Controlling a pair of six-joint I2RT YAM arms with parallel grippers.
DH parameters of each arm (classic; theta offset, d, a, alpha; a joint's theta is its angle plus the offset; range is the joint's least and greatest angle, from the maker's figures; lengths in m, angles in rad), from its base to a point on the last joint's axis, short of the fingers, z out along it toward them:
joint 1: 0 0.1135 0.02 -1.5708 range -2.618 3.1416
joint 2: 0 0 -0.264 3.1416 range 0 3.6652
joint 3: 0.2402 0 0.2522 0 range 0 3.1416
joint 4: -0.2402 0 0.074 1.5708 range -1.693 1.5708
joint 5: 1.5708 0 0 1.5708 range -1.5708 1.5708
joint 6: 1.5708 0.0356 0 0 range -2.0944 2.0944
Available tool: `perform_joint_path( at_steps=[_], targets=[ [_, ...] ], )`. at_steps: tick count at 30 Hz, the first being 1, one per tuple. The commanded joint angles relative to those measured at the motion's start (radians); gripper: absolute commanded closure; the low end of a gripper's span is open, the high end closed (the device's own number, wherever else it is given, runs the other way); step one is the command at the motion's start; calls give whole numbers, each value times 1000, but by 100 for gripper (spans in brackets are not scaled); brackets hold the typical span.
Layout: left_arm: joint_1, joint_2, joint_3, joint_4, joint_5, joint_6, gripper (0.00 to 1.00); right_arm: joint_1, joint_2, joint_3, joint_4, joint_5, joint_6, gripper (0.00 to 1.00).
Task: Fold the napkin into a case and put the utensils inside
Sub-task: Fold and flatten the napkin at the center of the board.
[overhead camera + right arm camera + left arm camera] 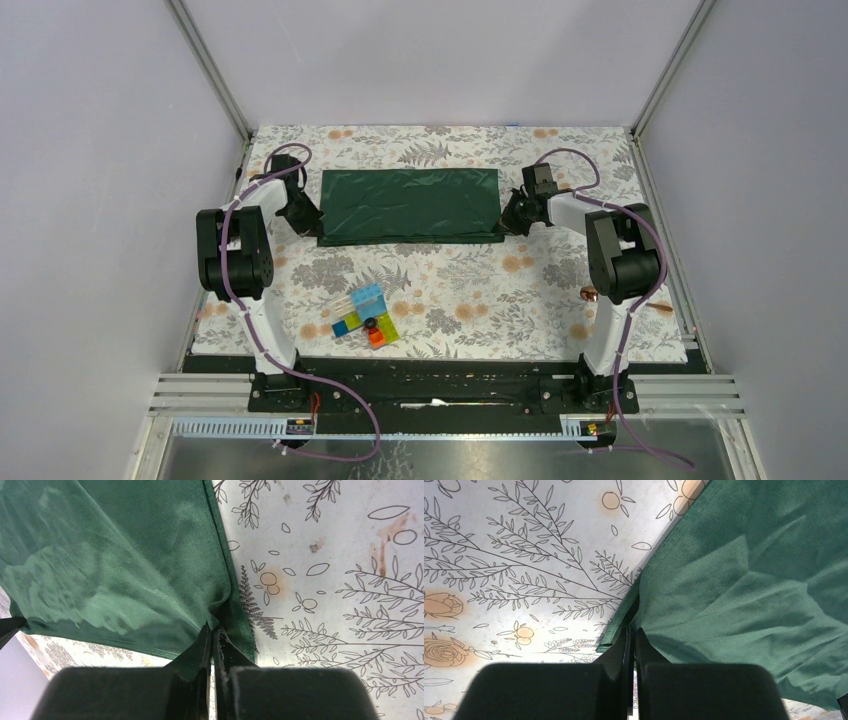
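The dark green napkin (410,203) lies as a wide rectangle at the back middle of the floral table cover, with a lower layer showing along its near edge. My left gripper (318,228) is shut on its near left corner, and the left wrist view shows the napkin (744,590) pinched at the gripper's (633,630) tips. My right gripper (503,228) is shut on the near right corner, where the cloth (115,565) rises into the closed gripper (212,628). A copper spoon (588,293) peeks out from behind the right arm, mostly hidden.
A cluster of colourful plastic blocks (365,318) sits on the floral cover (470,290) near the front, left of centre. Grey walls and metal frame posts close in the table on three sides. A black rail runs along the near edge by the arm bases.
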Motion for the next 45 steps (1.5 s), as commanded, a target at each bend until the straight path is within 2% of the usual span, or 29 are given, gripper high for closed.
perform_joint_path(
  at_steps=[1, 6, 17, 38, 42, 45],
  targets=[
    [1, -15, -16, 20, -11, 10, 100, 6, 11, 37, -20, 42, -18, 96],
    [-2, -18, -24, 21, -16, 12, 100, 7, 19, 43, -19, 40, -18, 91],
    [-5, -33, -21, 13, -28, 17, 88, 7, 22, 46, -20, 35, -17, 82],
    [-6, -123, -19, -7, -95, 42, 77, 8, -9, 56, -40, 47, -26, 76],
    [-6, -168, -30, -25, -96, 50, 74, 7, -25, 65, -70, 62, -33, 69],
    [-6, -207, -46, -25, -123, 59, 62, 14, -56, 76, -114, 97, -47, 57]
  ],
)
